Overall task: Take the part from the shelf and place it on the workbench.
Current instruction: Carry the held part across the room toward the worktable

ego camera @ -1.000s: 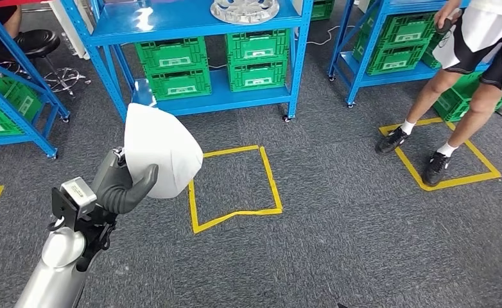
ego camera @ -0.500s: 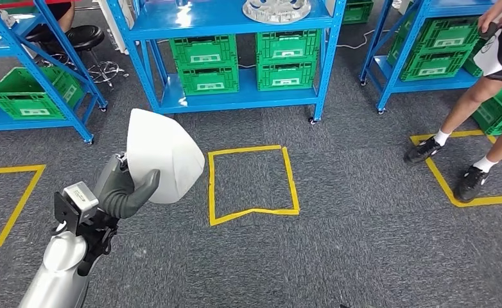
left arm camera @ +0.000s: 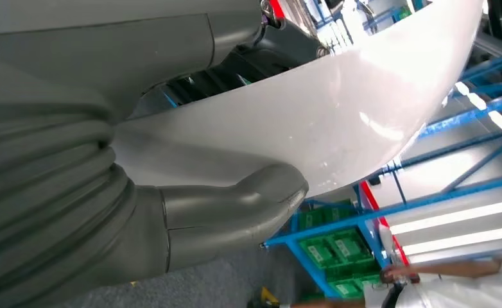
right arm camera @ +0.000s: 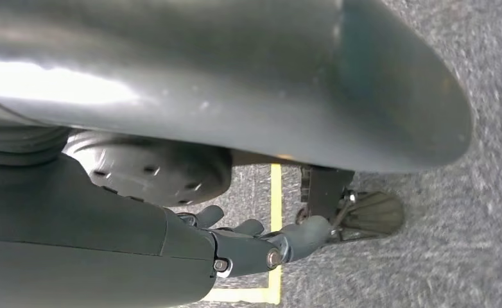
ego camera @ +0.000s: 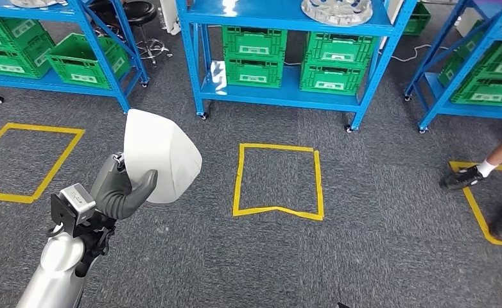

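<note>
— What did the left hand (ego camera: 121,189) have hold of?

— The white part (ego camera: 160,156), a smooth, rounded shell. The thick grey thumb (ego camera: 139,189) was pressed across its near face, and in the left wrist view the thumb (left arm camera: 235,208) lay flat against the glossy white surface (left arm camera: 312,122), with darker fingers behind the shell. So the hand was closed around it, not spread.

— And where was the part?

— Raised in front of the robot at the end of the silver left arm (ego camera: 59,263), above the grey carpet (ego camera: 364,244), clear of the blue shelf (ego camera: 287,19) beyond. It hung left of the yellow tape square (ego camera: 239,176) on the floor.

— Which way did it point?

— Its tapered corner pointed to the robot's right and slightly away, toward the tape square. The broader, flatter edge stood up on the left, above the hand. I couldn't tell a clear long axis; the shell looked about as tall as wide.

— The right hand?

— The right hand (right arm camera: 261,240) hung low over the carpet by a yellow line, fingers loosely curled, holding nothing I could see. Whether it was truly closed, I couldn't tell.
</note>
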{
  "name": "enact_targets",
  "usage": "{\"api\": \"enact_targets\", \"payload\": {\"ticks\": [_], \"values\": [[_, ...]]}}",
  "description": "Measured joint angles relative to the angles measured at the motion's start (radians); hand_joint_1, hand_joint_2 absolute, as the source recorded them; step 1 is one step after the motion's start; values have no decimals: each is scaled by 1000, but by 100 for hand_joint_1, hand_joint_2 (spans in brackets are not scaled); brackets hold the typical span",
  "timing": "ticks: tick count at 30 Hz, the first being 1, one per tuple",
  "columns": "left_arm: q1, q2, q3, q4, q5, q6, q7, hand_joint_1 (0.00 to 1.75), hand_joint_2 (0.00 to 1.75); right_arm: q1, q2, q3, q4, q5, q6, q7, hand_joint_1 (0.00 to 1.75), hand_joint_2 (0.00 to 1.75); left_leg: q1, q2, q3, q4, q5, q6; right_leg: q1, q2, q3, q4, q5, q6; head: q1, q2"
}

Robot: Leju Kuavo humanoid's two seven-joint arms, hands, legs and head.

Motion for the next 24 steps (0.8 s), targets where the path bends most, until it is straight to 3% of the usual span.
{"api": "enact_targets", "payload": {"ticks": [2,3,4,5,8,10,12,14,16,18,19,20,22,24], "values": [[-2,-4,0,0,-1,0,0,175,175,4,0,0,0,0,0,1,0,0,-2,-23,-6,1,3,7,1,40,-67,139,-67,2,2,0],[-1,-5,0,1,-2,-1,0,175,175,6,0,0,0,0,0,1,0,0,-4,-37,-9,2,5,9,2,45,-94,192,-83,1,3,0],[-1,-6,-1,2,-2,-2,1,175,175,8,0,0,0,0,0,1,0,0,-6,-51,-12,3,6,9,3,47,-106,212,-80,-2,3,0],[-1,-6,-1,3,-3,-3,1,175,175,8,0,0,0,0,0,0,0,0,-7,-66,-13,5,8,8,4,50,-96,188,-56,-6,3,0],[-2,-6,-1,4,-3,-10,0,175,175,7,-1,0,0,0,0,-1,0,0,-10,-105,-16,8,14,1,9,99,4,-20,37,-25,3,0],[-2,-5,-1,4,-1,-16,-2,175,175,6,-2,0,0,-1,0,-1,0,0,-10,-125,-20,6,19,-10,13,117,31,-80,51,-34,3,0],[1,-5,-1,2,1,-22,-6,175,175,5,-2,0,0,-3,0,-3,0,0,-9,-142,-26,1,26,-22,14,95,33,-85,58,-41,4,0],[2,-4,-2,-2,2,-25,-9,175,175,4,-2,0,0,-3,0,-5,0,0,-11,-105,-42,27,10,-31,9,71,35,-95,67,-53,1,0],[1,-4,-4,-4,3,-29,-9,175,175,6,-2,0,0,-4,1,-5,0,0,-12,-42,-88,127,-50,-40,7,46,36,-100,71,-60,-4,0],[2,-4,-6,-3,3,-33,-8,175,175,12,-2,0,0,-6,1,-3,0,0,-6,-19,-144,254,-109,-50,7,16,34,-99,71,-61,-7,0],[3,-4,-8,-3,4,-35,-7,175,175,14,-1,0,0,-8,2,-2,0,0,-3,-15,-154,282,-115,-54,7,1,33,-99,70,-60,-7,0],[4,-4,-9,-3,4,-37,-6,175,175,15,-1,0,0,-9,3,-1,0,0,0,-11,-143,272,-102,-58,6,-14,33,-99,70,-59,-7,0],[4,-5,-12,-5,4,-38,-6,175,175,14,1,0,0,-11,5,1,0,0,4,21,-67,142,-47,-62,5,-41,37,-96,65,-51,-7,0],[4,-6,-15,-7,5,-39,-6,175,175,14,2,0,0,-14,6,1,0,0,2,55,-2,29,-16,-51,8,-62,40,-91,57,-37,-7,0]]}}
